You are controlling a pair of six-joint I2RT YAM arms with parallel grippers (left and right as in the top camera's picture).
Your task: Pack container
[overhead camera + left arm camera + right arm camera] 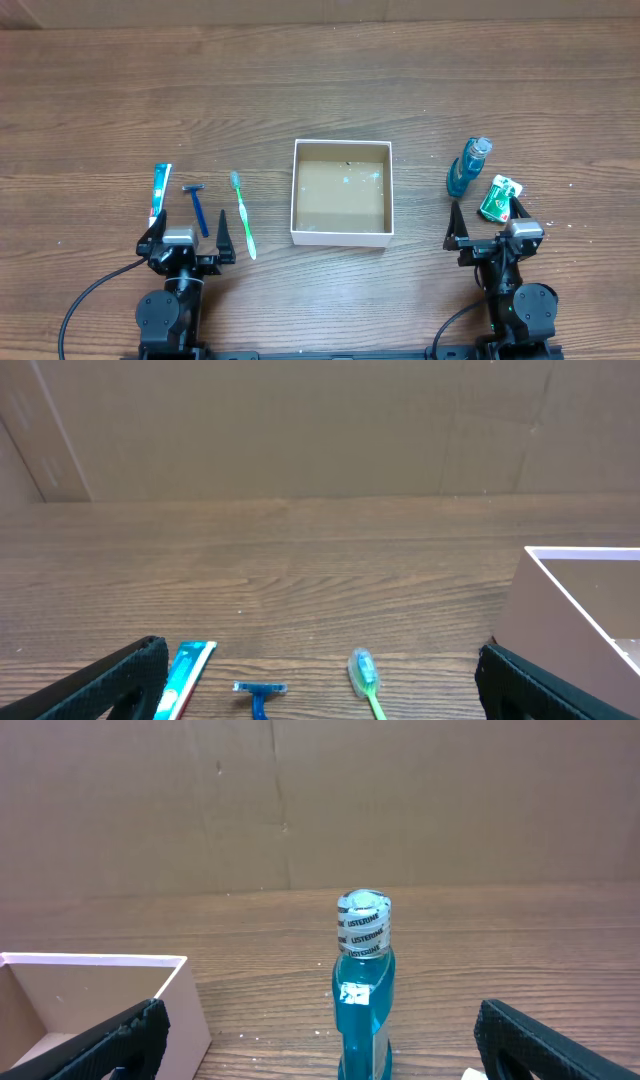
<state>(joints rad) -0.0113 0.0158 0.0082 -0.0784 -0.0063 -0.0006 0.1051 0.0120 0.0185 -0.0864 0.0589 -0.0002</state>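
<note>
**Open box is waiting mid-bench as both arms are sitting wide open**

We are looking down on a wooden bench [320, 90] where the container [335, 200], a shallow square box with thin white walls and a brown floor, is sitting in the middle, between the two arms and slightly ahead of them. Its floor is showing bare brown.

We are seeing the left tool [189, 222] resting at the near edge with its two dark fingers spread wide apart. Three items are lying side by side ahead of it. A blue-and-white toothpaste tube [160, 190] is lying by the outer finger. A blue razor [197, 205] is lying in line with the gap between the fingers. A green toothbrush [243, 215] is lying just outside the inner finger, on the container's side. From the left wrist, the white wall of the container is showing at the right edge.

We are seeing the right tool [487, 215] likewise standing fully open. A mouthwash bottle [467, 168] of blue liquid is standing upright ahead of it, its sealed cap reading LISTERINE in the right wrist view. A small green packet [499, 198] is lying just beside the bottle, close to the outer finger. We cannot tell whether it is touching that finger. A plain cardboard wall [320, 800] is closing off the far side of the bench.
</note>
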